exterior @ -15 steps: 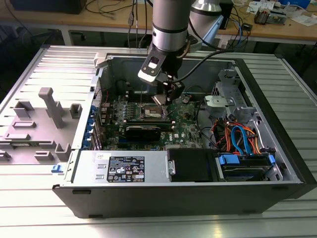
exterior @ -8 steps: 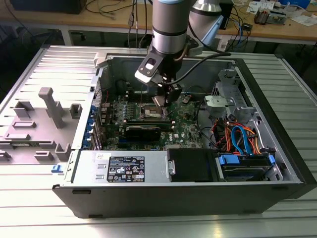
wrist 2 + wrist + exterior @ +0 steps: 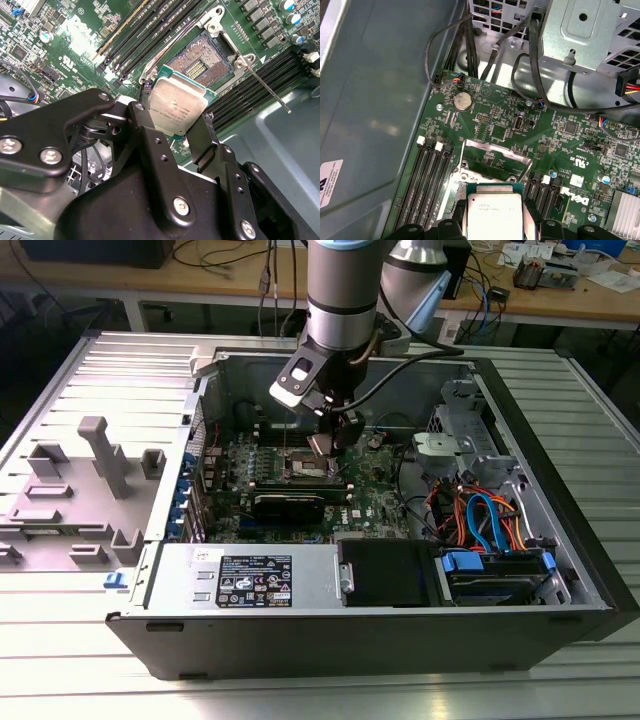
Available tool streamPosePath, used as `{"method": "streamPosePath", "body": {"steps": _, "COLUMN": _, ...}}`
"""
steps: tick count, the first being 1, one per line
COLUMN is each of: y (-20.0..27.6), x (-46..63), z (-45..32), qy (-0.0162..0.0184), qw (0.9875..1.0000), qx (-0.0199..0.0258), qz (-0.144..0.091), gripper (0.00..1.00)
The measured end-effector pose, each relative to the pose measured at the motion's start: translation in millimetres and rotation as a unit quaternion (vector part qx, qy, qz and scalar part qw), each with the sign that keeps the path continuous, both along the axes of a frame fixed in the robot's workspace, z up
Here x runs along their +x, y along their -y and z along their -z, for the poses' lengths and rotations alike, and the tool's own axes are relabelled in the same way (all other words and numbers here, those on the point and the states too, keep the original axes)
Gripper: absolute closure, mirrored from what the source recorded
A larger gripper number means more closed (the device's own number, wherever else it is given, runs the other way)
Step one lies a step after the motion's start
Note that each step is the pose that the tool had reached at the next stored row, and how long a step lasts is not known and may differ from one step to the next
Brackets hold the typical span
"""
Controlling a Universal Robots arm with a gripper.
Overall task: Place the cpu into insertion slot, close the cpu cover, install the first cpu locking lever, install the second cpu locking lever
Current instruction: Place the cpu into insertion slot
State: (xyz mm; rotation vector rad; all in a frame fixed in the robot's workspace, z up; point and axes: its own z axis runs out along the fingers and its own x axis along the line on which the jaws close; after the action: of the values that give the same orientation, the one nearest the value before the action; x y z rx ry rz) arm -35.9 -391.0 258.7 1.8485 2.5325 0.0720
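An electronics lab: cable-strewn workbenches [image 3: 590, 302] behind an opened computer case [image 3: 300, 640].

I get soft, even room light; the cpu [image 3: 177, 107] top shines pale, the case wall [image 3: 350, 640] lies in shadow.

cpu [image 3: 177, 107] in my gripper [image 3: 175, 115]: dull brushed metal lid, matt, w/ thin green pcb edge. My fingers [image 3: 152, 145] = black matt metal, shiny screw heads. insertion slot [image 3: 202, 62]: dark fine-grained centre, bright silver metal rim. cpu cover [image 3: 495, 151]: thin bare sheet metal, glossy, reflective. Board [image 3: 505, 125]: green, semi-gloss. Memory slots [image 3: 145, 25]: black plastic, smooth. Lever rod [image 3: 265, 86]: bare polished metal wire. Case wall [image 3: 375, 100]: grey sheet metal, satin, smooth.
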Motion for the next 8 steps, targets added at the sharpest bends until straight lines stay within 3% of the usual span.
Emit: {"method": "streamPosePath", "body": {"steps": 8, "y": 0.0, "x": 0.0, "z": 0.0, "qy": 0.0, "qw": 1.0, "qx": 0.0, "qz": 0.001, "gripper": 0.46}}
